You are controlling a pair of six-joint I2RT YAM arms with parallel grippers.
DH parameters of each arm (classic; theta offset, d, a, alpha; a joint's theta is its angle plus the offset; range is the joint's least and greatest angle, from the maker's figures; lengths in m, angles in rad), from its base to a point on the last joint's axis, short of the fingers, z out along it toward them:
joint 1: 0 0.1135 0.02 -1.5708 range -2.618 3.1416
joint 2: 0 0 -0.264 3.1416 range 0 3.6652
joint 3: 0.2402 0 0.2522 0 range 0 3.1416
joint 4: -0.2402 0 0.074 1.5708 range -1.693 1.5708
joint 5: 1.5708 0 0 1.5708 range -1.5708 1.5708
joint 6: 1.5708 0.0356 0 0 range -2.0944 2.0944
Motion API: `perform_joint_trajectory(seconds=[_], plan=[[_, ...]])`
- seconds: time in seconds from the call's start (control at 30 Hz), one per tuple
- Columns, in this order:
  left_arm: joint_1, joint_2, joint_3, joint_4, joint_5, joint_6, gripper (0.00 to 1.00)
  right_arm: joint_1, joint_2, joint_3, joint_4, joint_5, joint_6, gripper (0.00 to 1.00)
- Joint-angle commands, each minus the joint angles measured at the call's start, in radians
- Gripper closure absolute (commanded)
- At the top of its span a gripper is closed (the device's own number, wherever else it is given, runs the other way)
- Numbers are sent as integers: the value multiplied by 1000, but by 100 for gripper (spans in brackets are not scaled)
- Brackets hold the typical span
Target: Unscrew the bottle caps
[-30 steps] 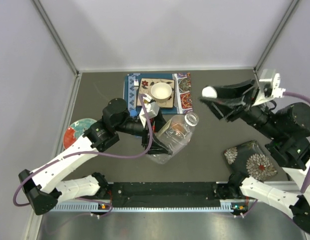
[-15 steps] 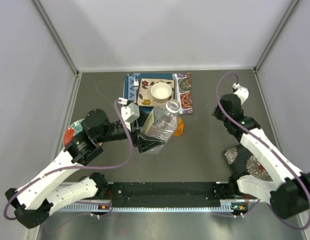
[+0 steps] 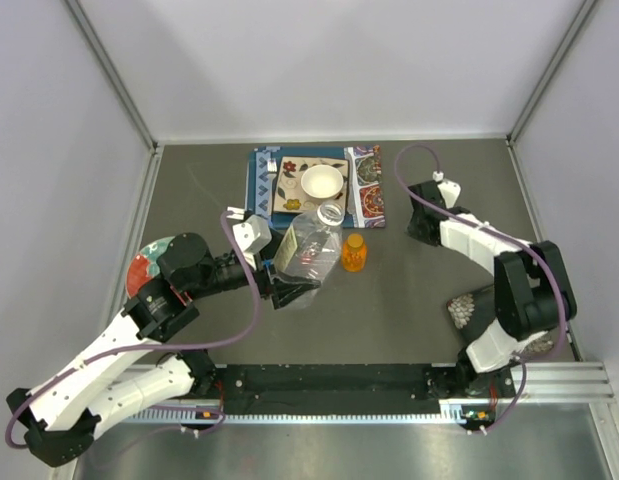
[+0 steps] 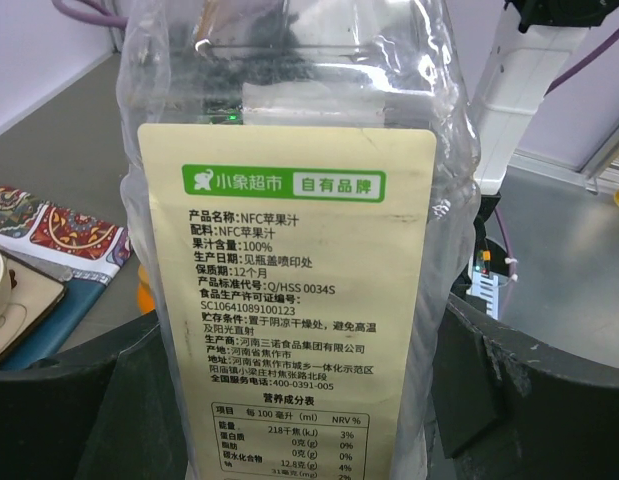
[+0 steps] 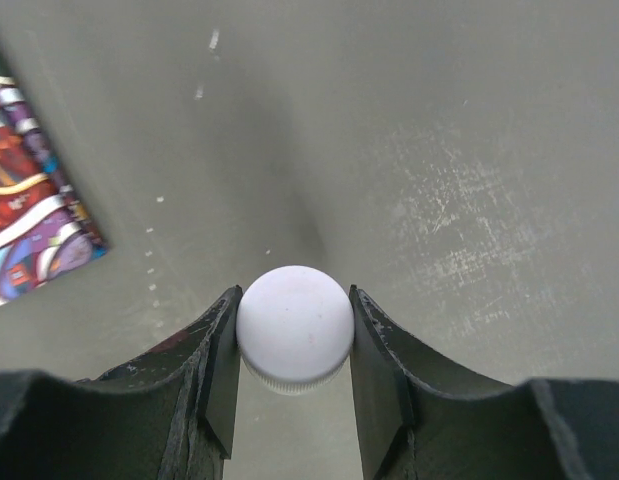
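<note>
White cap point(image 5: 295, 325) sits pinched between the fingers of the right tool point(image 5: 295, 345). Its smooth round top is turned to the wrist camera and a ribbed skirt shows at its lower edge, so its short axis runs up toward us from the grey bench point(image 5: 459, 150). We cannot tell whether it touches the bench.

Left tool point(image 4: 299, 385) is clamped on a clear bottle point(image 3: 307, 248) of thin crinkled plastic with a cream printed label point(image 4: 289, 300). Seen from overhead, the bottle's long axis runs from that tool at lower left to its bare open mouth at upper right, aimed at a white bowl point(image 3: 322, 182) on a patterned mat point(image 3: 364, 190).

Small orange bottle point(image 3: 354, 252) stands just right of the clear one, between the two tools. Red and teal plate point(image 3: 149, 262) lies far left, partly under the left arm
</note>
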Motion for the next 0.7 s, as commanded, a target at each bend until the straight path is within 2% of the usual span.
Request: perform_joint_trajectory(seconds=[0.0, 0.37, 0.67], plan=[[0, -28, -19, 49, -38, -6, 68, -23, 82, 59, 27, 16, -10, 100], [0, -3, -22, 64, -35, -6, 68, -95, 211, 145, 4, -43, -37, 100], [0, 14, -25, 69, -26, -8, 68, -113, 255, 173, 1, -80, -62, 83]])
